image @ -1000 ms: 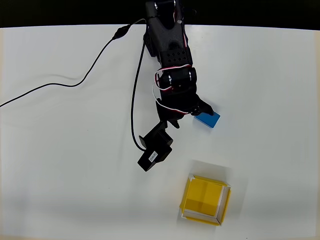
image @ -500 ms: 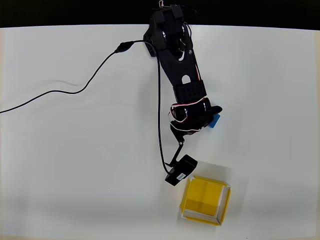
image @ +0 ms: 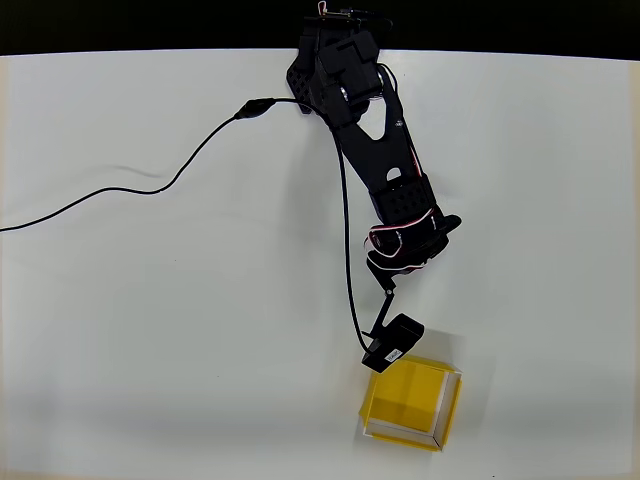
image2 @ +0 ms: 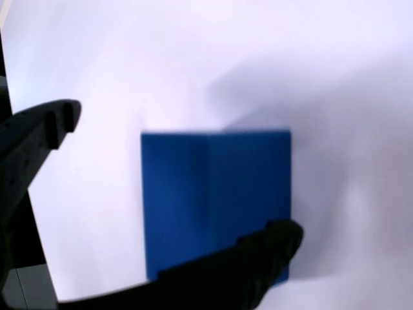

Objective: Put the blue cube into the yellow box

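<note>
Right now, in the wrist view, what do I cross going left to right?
Upper end-effector finger at the left edge → bare white table → blue cube, its lower right corner crossed by the other finger's tip → white table again.

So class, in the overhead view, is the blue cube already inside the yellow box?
No, the yellow box shows only its bare yellow floor inside.

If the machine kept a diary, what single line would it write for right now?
gripper: open, straddling blue cube | cube: on table, not gripped | yellow box: empty | stage: closing in for grasp
</note>
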Action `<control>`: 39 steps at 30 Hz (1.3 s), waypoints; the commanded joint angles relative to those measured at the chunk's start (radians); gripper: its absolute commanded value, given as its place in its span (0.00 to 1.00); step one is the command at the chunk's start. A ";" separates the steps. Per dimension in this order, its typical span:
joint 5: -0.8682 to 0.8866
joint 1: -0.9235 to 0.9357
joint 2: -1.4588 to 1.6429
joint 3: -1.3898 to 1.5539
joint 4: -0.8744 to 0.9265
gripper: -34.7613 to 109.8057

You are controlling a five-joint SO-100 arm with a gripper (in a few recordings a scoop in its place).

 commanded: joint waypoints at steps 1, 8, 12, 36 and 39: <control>-0.006 -0.034 0.046 0.008 -0.040 0.63; 0.025 -0.066 0.061 0.060 -0.043 0.61; 0.029 -0.067 0.072 0.089 -0.044 0.60; -0.002 -0.052 0.110 0.173 -0.175 0.38; -0.015 -0.046 0.124 0.173 -0.202 0.35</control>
